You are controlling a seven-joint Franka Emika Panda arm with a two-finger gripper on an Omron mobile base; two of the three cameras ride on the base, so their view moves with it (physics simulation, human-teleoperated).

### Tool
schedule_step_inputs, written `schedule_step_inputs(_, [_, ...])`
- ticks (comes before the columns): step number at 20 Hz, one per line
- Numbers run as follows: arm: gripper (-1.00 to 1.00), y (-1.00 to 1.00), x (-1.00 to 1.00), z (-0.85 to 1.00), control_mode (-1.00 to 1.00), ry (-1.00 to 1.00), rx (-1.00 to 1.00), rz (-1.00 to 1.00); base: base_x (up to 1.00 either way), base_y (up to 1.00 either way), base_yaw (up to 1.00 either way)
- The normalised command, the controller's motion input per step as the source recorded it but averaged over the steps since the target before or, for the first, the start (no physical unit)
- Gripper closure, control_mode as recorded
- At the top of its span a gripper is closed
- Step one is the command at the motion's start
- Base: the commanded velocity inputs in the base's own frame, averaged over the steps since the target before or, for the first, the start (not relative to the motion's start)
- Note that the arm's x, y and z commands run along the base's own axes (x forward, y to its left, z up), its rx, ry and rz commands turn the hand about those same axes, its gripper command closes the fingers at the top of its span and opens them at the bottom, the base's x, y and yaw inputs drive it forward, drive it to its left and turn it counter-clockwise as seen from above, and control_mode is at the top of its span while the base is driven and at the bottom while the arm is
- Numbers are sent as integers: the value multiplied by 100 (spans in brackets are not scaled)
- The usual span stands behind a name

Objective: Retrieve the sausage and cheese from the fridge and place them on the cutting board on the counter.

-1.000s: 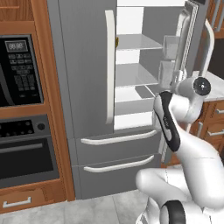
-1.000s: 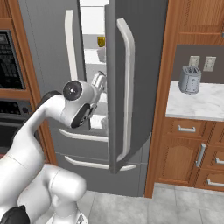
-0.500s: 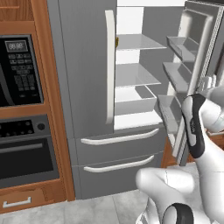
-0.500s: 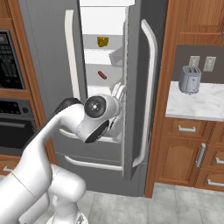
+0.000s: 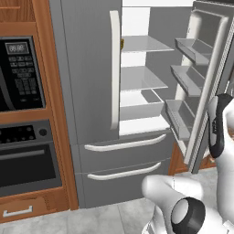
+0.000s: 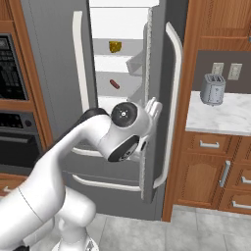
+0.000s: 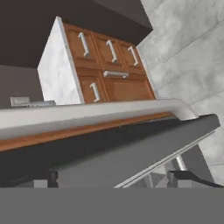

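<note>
The grey fridge (image 5: 87,91) (image 6: 54,59) has its right door (image 6: 147,98) (image 5: 205,87) swung wide open, showing white shelves. The yellow cheese (image 6: 115,46) sits on an upper shelf; a sliver of it (image 5: 122,44) peeks past the left door. The dark reddish sausage (image 6: 114,84) lies one shelf lower. My gripper (image 6: 153,106) (image 7: 113,179) is open at the open door's edge, holding nothing. In the hand view the door's pale handle (image 7: 87,111) (image 6: 174,98) crosses just beyond the fingertips (image 7: 52,177). The cutting board is out of view.
A black microwave (image 5: 18,73) and oven (image 5: 23,160) are built into wood cabinets left of the fridge. To the right, a marbled wall counter (image 6: 220,115) with a toaster (image 6: 213,89) stands over wood drawers (image 6: 211,166). Grey tile floor lies below.
The fridge's right door has swung much further open, uncovering the cheese and sausage in the right base view. My hand has travelled with the door's edge, rightwards and lower.
</note>
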Motion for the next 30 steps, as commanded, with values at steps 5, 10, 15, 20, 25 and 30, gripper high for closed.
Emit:
schedule_step_inputs(5, [-100, -26, -26, 10, -100, 17, -12, -8, 0, 0, 0])
schedule_step_inputs(10, [-100, 33, -55, 3, -100, 4, -17, 11, 0, 0, 0])
schedule_step_inputs(15, [-100, 58, -44, 0, -100, 1, -32, 54, 0, 0, 0])
schedule_step_inputs(20, [-100, 47, -31, 3, -100, 5, -30, 72, 0, 0, 0])
schedule_step_inputs(25, [-100, 49, -20, 14, -100, 12, -25, 67, 0, 0, 0])
schedule_step_inputs(30, [-100, 60, 0, 19, -100, 9, -23, 41, 0, 0, 0])
